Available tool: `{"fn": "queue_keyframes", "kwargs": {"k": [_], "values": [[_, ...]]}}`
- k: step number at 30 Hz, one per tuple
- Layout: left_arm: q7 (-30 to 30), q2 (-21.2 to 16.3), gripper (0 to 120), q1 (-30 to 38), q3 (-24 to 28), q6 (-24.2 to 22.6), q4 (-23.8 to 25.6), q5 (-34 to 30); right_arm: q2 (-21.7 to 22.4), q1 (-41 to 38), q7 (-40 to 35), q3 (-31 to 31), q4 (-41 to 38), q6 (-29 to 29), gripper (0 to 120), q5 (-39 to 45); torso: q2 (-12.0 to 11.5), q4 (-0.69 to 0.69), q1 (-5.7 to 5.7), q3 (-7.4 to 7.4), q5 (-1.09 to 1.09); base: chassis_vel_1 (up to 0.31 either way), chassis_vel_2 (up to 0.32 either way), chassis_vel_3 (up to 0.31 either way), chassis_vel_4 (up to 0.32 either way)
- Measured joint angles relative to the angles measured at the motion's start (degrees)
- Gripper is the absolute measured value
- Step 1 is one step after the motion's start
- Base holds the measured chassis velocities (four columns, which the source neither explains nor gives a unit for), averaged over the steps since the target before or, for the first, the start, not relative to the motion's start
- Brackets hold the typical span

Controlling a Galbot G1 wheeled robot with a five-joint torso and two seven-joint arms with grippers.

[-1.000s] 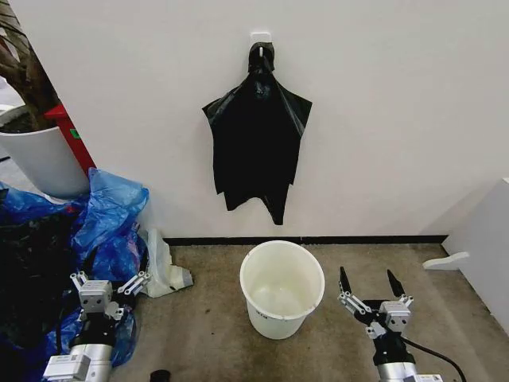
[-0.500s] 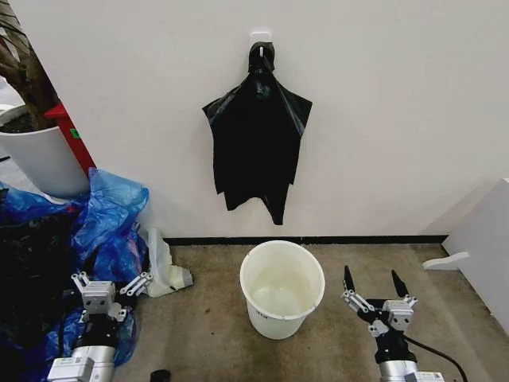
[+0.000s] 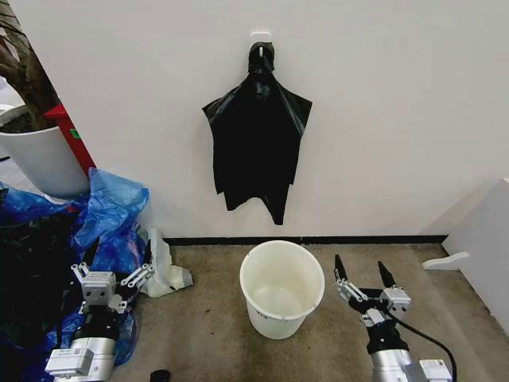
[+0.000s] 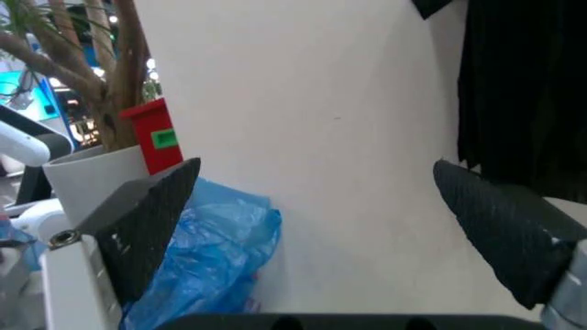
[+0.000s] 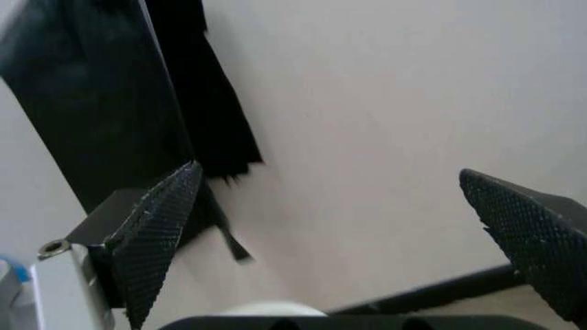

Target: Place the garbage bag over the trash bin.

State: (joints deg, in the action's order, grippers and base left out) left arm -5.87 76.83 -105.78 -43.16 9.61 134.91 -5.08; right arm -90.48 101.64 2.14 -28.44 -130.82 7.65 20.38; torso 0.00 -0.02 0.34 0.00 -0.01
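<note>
The black garbage bag (image 3: 256, 143) hangs on the wall hook, apparently untouched, above the trash bin (image 3: 282, 288); the left gripper (image 3: 111, 270) and right gripper (image 3: 362, 277), both spread and empty, must reach up for it.

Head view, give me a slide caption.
Black bag hangs on wall above white bin; both grippers open, left, right.

We see the garbage bag (image 3: 256, 135), glossy black, against a plain white wall (image 3: 398, 111) at twelve o'clock. The trash bin (image 3: 281, 288) is cream-white inside and out, on a mottled brown-grey floor (image 3: 215, 326) edged by a black skirting strip (image 3: 382, 239). At nine o'clock we see translucent blue bags (image 3: 107, 215), and at ten o'clock a white planter (image 3: 44, 159) beside a red post (image 3: 71, 135) with a small green label. We note silver-grey metal and black, cross-hatched fingertips on the left gripper (image 3: 116, 259) and right gripper (image 3: 360, 273).
</note>
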Motion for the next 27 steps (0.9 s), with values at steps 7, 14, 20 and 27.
{"fn": "queue_keyframes", "kwargs": {"k": [7, 14, 20, 27], "values": [[0.4, -0.7, 100, 2.6, -0.2, -2.4, -0.2, -2.9, 5.8, -10.2, -8.3, 11.5, -3.8, -6.3, 100, 13.6, 0.0, 0.02, 0.01, 0.0, 0.01, 0.0, 0.0, 0.0, 0.0], [0.0, -2.1, 100, 4.6, 0.3, -3.7, -0.1, -2.9, 7.6, -21.6, -17.1, 23.1, -4.2, -9.7, 100, 31.9, 0.0, -0.01, 0.01, 0.0, 0.0, 0.0, 0.0, 0.0, 0.0], [-0.5, -2.2, 100, 5.6, 0.3, -4.5, -0.4, -3.3, 5.8, -31.9, -23.1, 25.8, -1.1, -10.0, 100, 45.2, 0.0, 0.0, 0.01, 0.0, 0.0, 0.0, 0.0, 0.0, 0.0], [-0.5, -0.9, 100, 6.3, 0.4, -4.5, -1.9, -1.9, 1.8, -45.4, -29.8, 24.8, 4.6, -9.0, 100, 60.4, 0.0, 0.01, 0.01, 0.0, 0.0, 0.0, 0.0, 0.0, 0.0]]}}
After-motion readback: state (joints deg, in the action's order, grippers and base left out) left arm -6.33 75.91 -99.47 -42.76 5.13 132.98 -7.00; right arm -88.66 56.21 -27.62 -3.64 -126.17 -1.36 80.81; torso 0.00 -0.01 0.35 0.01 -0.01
